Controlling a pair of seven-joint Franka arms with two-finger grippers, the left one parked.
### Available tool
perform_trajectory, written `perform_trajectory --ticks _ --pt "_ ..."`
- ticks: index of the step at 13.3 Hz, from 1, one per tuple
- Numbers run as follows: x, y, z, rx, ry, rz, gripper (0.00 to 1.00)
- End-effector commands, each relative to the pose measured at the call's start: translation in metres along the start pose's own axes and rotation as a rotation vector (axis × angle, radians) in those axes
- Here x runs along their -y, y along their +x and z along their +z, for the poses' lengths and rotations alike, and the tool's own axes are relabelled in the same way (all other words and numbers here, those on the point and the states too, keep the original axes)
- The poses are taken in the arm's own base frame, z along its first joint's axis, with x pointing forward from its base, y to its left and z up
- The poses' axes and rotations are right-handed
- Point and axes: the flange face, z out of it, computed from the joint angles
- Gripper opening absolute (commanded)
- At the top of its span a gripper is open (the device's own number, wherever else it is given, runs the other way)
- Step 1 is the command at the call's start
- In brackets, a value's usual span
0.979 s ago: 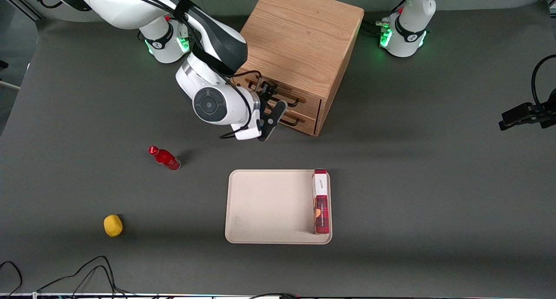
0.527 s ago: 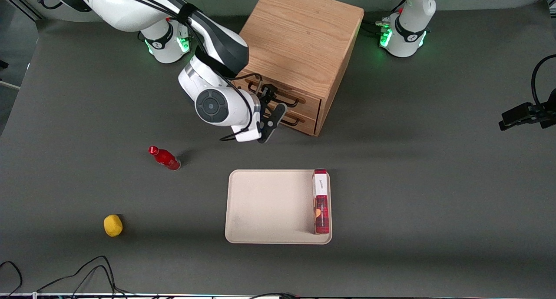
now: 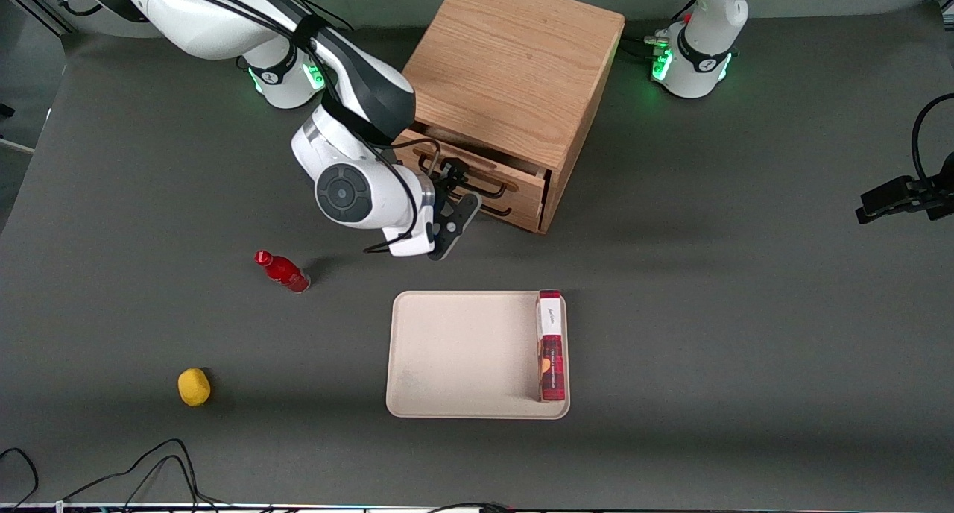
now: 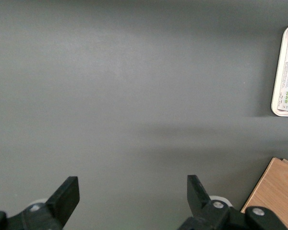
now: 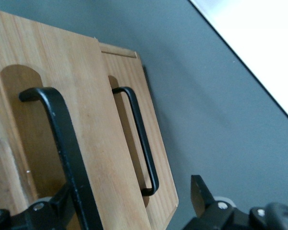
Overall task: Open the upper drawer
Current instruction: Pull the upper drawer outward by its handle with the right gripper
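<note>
The oak cabinet point(image 3: 514, 65) stands at the back of the table. Its upper drawer point(image 3: 531, 185) is pulled out a short way, so its light wood front stands proud of the bottom drawer point(image 3: 525, 209). My right gripper point(image 3: 456, 192) is open in front of the upper drawer, with one finger hooked inside the long black wire handle point(image 3: 496, 185). In the right wrist view the gripper point(image 5: 129, 201) straddles the upper drawer's front point(image 5: 86, 120). One finger sits against the handle point(image 5: 62, 139) and the other finger point(image 5: 199, 194) hangs free past the bottom drawer's handle point(image 5: 141, 139).
A beige tray point(image 3: 462, 349) lies nearer the front camera than the cabinet, with a red box point(image 3: 550, 345) on edge in it. A red bottle point(image 3: 283, 271) and a yellow fruit point(image 3: 194, 386) lie toward the working arm's end. Cables trail along the front edge.
My right arm has drawn away from the cabinet toward the front camera, and the upper drawer has slid out a little with it. The bottom drawer has stayed shut.
</note>
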Motion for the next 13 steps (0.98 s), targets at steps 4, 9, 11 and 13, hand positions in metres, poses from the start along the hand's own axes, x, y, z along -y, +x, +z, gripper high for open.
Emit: perform_trajectory --ticks 4,9,11,13 --pt "-0.028 0.010 -0.007 -0.019 -0.035 0.013 1.00" --pt "-0.048 0.015 -0.020 -0.036 -0.033 0.034 1.00" --pt "-0.055 0.018 -0.027 -0.041 -0.031 0.037 1.00" --pt "-0.067 0.017 -0.028 -0.041 -0.042 0.053 1.00"
